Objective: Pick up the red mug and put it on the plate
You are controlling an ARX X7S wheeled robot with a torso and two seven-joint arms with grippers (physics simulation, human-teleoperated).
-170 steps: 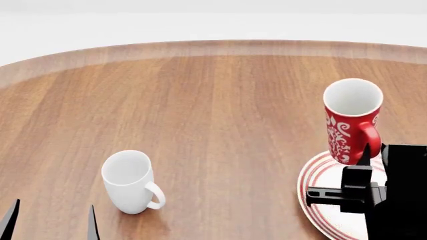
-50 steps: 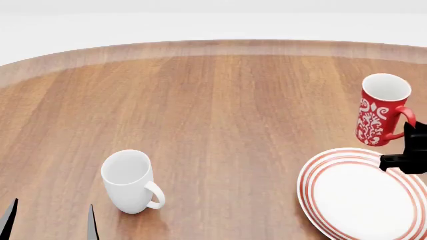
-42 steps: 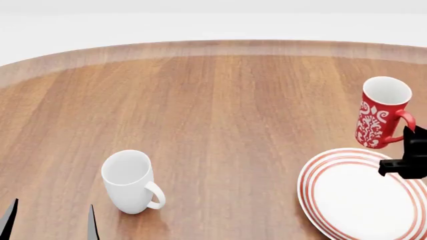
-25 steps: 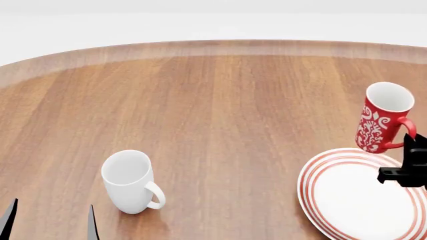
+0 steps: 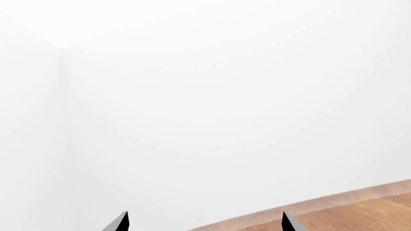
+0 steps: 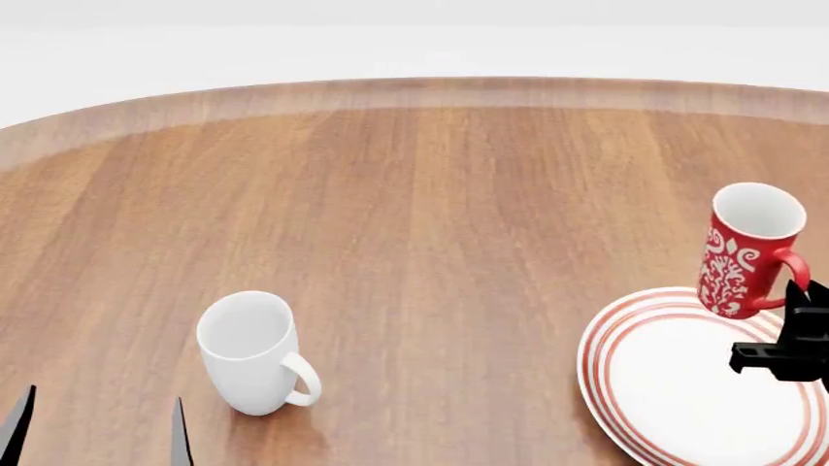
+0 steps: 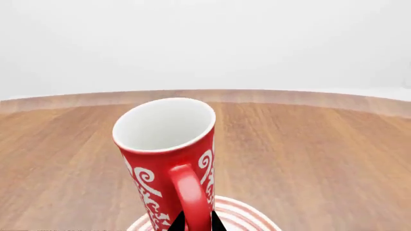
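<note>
A simulated wooden worktop (image 6: pixel 428 194) fills the head view. At the right edge of the frame, the red mug (image 6: pixel 747 250) with white swirls hangs tilted in the air, its base over the far rim of the plate (image 6: pixel 693 388), which lies in the lower right corner. The mug is carried by its handle: the right tool (image 6: pixel 793 340), dark and partly cut off by the frame edge, is clamped on the handle's lower part. In the right wrist view, 2 black tips (image 7: pixel 194 222) close on either side of the red handle low in the frame, with the mug's white inside facing up and ringed plate showing beneath. Judging from this, the handle grip keeps the mug's base free for setting down, though the tilt would likely need levelling first.

A plain white mug (image 6: pixel 252 352) stands upright in the lower left of the head view, well apart from the plate, and nothing lies between the red mug and the plate's bare middle (so the way down looks open).

The left tool (image 6: pixel 101 427) shows only as 2 dark tips at the bottom left corner, spread apart and holding nothing; its own camera sees mostly blank white background.
</note>
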